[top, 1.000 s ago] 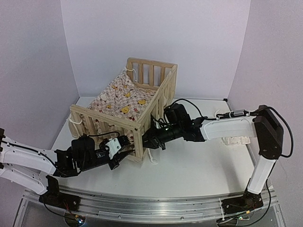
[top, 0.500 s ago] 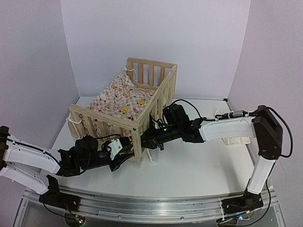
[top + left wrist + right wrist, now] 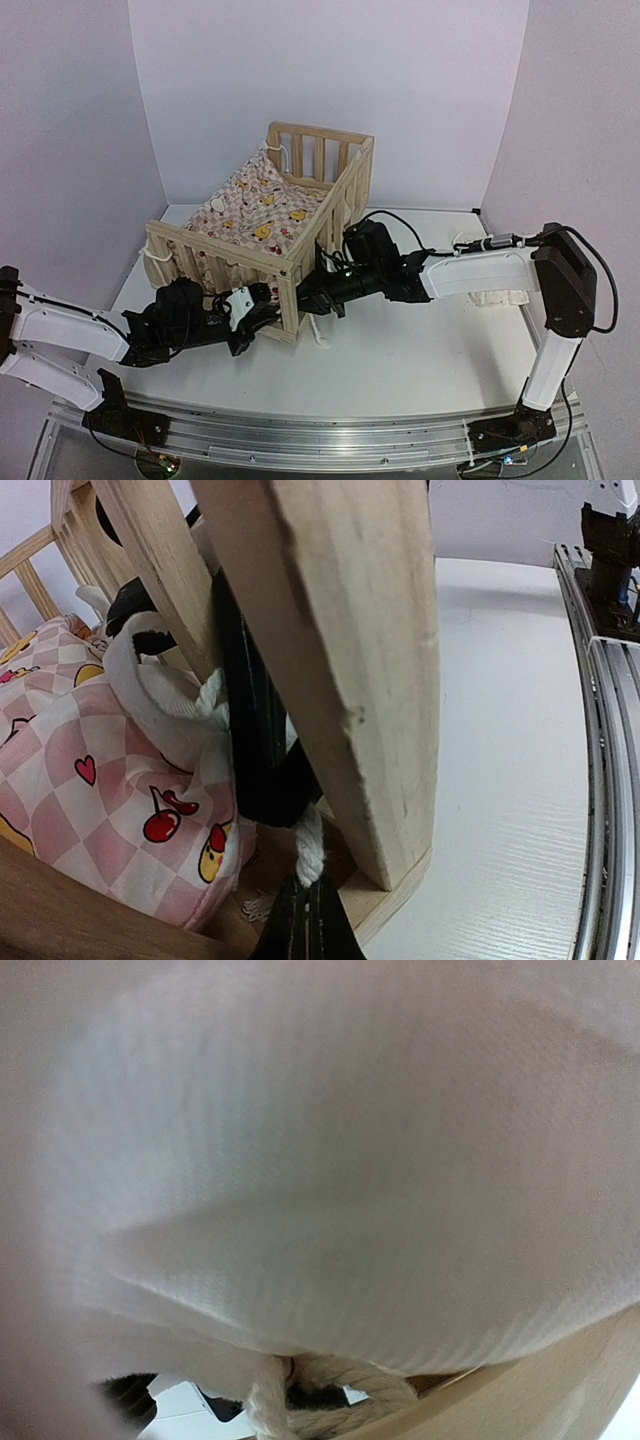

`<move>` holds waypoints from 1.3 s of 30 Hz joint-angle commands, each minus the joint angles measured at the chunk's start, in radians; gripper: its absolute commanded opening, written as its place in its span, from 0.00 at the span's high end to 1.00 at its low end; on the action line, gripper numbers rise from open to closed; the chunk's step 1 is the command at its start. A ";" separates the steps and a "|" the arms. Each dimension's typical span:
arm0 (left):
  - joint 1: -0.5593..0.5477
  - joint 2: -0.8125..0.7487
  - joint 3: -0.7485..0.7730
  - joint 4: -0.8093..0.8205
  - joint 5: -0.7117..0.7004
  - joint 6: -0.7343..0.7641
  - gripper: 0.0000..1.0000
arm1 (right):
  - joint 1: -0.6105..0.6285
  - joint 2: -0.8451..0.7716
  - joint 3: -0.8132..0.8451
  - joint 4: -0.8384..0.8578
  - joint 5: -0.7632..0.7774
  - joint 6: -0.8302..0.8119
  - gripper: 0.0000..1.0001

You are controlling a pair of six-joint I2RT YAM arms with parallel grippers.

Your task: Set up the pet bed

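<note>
The light-wood pet bed (image 3: 330,215) stands at the middle left with the pink-checkered duck cushion (image 3: 262,208) lying in it. My left gripper (image 3: 262,300) is at the bed's near corner post (image 3: 350,680). In the left wrist view its fingers (image 3: 318,932) are shut on the end of a white rope (image 3: 310,852) that is knotted at the cushion's corner (image 3: 110,780). My right gripper (image 3: 314,296) reaches in at the same corner from the right. Its own view is blocked by white fabric (image 3: 330,1160), with a rope loop (image 3: 340,1400) below it.
A loose white rope end (image 3: 321,336) hangs down to the table by the corner post. A small pale pillow (image 3: 497,296) lies at the right behind my right arm. White walls close in behind the bed. The arm rail (image 3: 605,730) runs along the near edge.
My left gripper has barely moved, still at the bed's near corner post. My right arm has barely shifted.
</note>
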 commanded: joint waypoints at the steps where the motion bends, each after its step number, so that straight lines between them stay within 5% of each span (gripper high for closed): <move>1: 0.051 -0.015 -0.006 0.007 -0.056 -0.034 1.00 | 0.037 0.008 0.022 0.037 -0.032 -0.002 1.00; 4: 0.050 -0.043 0.018 -0.063 -0.031 -0.056 1.00 | 0.037 -0.013 0.000 0.030 -0.017 -0.004 0.99; 9: 0.051 -0.136 0.095 -0.348 0.174 -0.079 1.00 | 0.038 -0.073 -0.029 0.001 -0.014 -0.031 0.82; 16: 0.048 -0.307 0.070 -0.586 0.381 0.018 1.00 | 0.034 -0.181 -0.099 -0.111 0.027 -0.079 0.70; 24: -0.013 -0.206 0.174 -0.821 0.621 0.168 1.00 | 0.016 -0.305 -0.184 -0.234 0.109 -0.165 0.62; 31: -0.023 -0.103 0.141 -0.544 0.618 -0.272 1.00 | 0.018 -0.360 -0.342 -0.263 0.379 -0.461 0.55; 39: -0.019 -0.059 -0.030 -0.255 0.490 -0.444 1.00 | 0.095 -0.183 -0.498 0.215 0.529 -0.910 0.47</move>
